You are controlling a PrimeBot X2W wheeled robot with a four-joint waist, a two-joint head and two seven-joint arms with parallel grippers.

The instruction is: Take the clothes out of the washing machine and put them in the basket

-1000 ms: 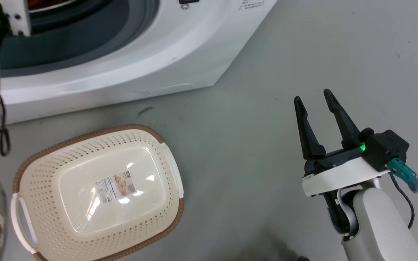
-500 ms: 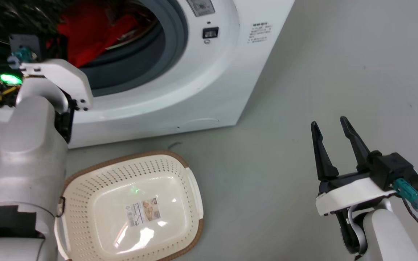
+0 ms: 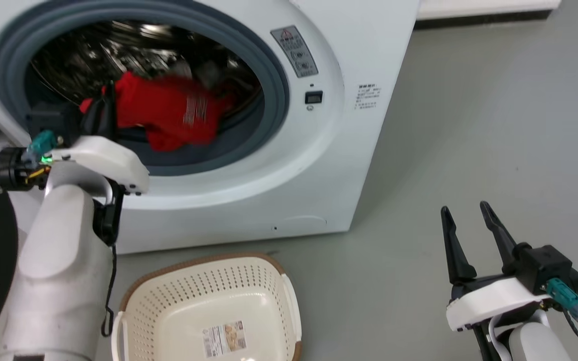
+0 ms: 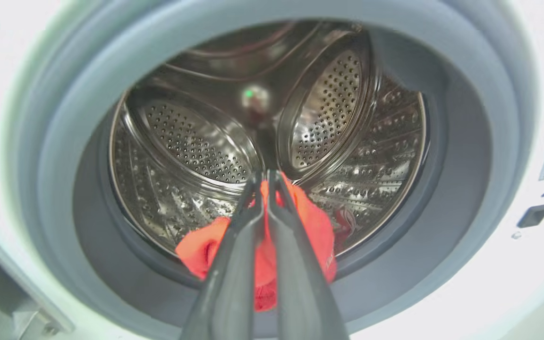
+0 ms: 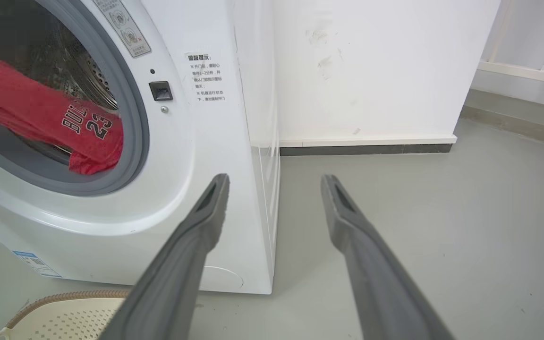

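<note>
A red jersey [image 3: 168, 113] printed "BULLS 23" lies stretched across the mouth of the washing machine [image 3: 329, 165]. Its lower end droops over the bottom of the machine's grey gasket [image 3: 271, 85]. The left gripper [image 4: 265, 175] is at the lower left of the machine's opening. Its two fingers are pressed nearly together with a fold of the red cloth pinched between them, and the steel drum [image 4: 182, 141] shows behind. The basket [image 3: 193, 288] sits on the floor [image 3: 469, 125] just in front of the machine, below the opening; the part in view holds only a label. The right gripper [image 3: 463, 207] hovers well to the right of the machine, fingers spread wide and holding nothing.

The step in hand looks to be drawing the jersey out. It would go best pulled straight back from the machine and slightly upward, so the trailing end clears the gasket lip without snagging. It can then be lowered over the basket before the fingers part.

Compared with half a second ago, the whole head view has swung upward: the machine's full opening now shows and the basket sits lower in the picture. That is the camera moving, not the things. The jersey appears to lie farther out over the gasket.
</note>
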